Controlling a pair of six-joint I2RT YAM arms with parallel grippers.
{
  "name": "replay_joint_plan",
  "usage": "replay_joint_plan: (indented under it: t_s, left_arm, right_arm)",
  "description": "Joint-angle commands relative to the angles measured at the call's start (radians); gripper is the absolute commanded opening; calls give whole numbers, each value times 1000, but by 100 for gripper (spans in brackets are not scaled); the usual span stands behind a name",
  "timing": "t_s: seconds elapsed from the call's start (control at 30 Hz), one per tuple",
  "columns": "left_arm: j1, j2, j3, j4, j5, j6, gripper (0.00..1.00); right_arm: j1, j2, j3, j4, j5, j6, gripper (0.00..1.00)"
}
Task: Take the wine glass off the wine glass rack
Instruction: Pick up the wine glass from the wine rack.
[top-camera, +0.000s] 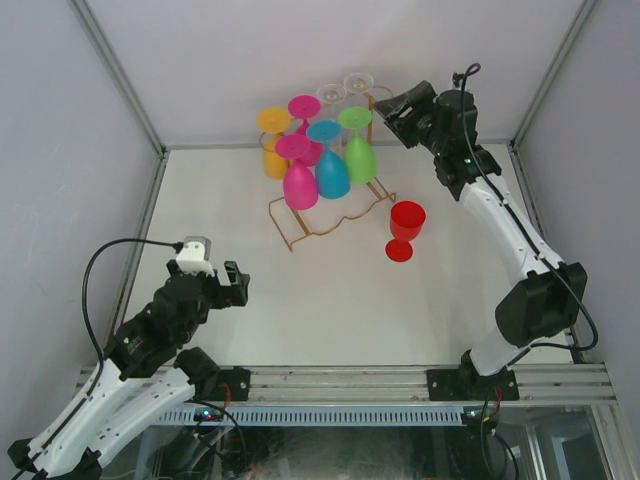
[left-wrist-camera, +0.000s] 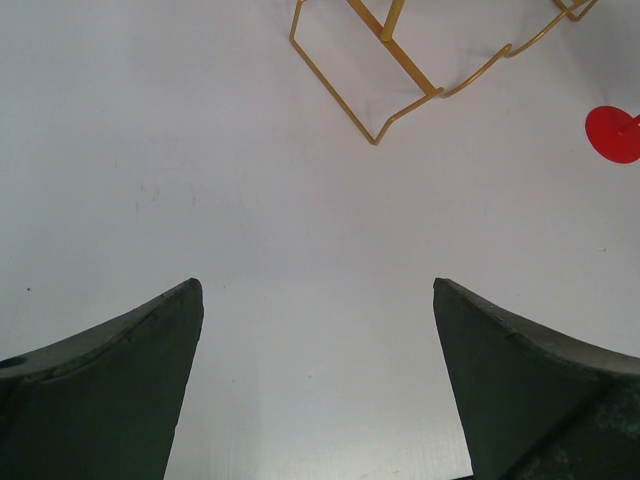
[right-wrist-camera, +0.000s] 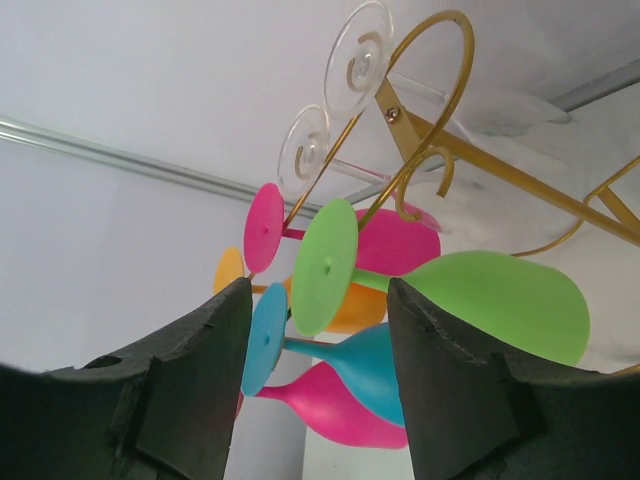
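The gold wire wine glass rack (top-camera: 300, 228) stands at the back of the table with several wine glasses hanging upside down from its rails: green (top-camera: 359, 155), teal (top-camera: 331, 170), pink, orange and clear. My right gripper (top-camera: 385, 112) is up at the rack's top right end. In the right wrist view it (right-wrist-camera: 320, 285) is open, and the green glass's foot (right-wrist-camera: 325, 265) shows in the gap just ahead of the fingertips, with the rack rail (right-wrist-camera: 500, 167) above. My left gripper (top-camera: 238, 285) hovers low at the near left, open (left-wrist-camera: 315, 290) and with nothing in it.
A red wine glass (top-camera: 405, 222) stands upright on the table right of the rack; its foot (left-wrist-camera: 612, 133) shows in the left wrist view beside the rack base (left-wrist-camera: 335, 92). White walls and metal frame bars enclose the table.
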Motion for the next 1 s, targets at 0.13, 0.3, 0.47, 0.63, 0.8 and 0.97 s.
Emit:
replay_joint_plan:
  t_s: [0.13,0.3,0.47,0.63,0.8,0.97]
  left_arm:
    - [5,-3,24,31,3,-3,100]
    - [4,3,24,34,8,-3,100]
    - [5,12,27,33,6,-2,100]
    - [5,8,24,33,1,-2,100]
    - [5,1,27,32,-9,-2,100]
    - [4,-2,23,36,-8,-2,100]
  right_arm:
    - [6,41,59,12,-3,25,50]
    - [7,69,68,35,-50,44,46]
    - [11,116,129,18,-85,34,43]
    - [11,149,152,11,-116,53,37]
    - [15,151,154,6,-108,43,31]
    - [14,146,155,5,-109,25,25]
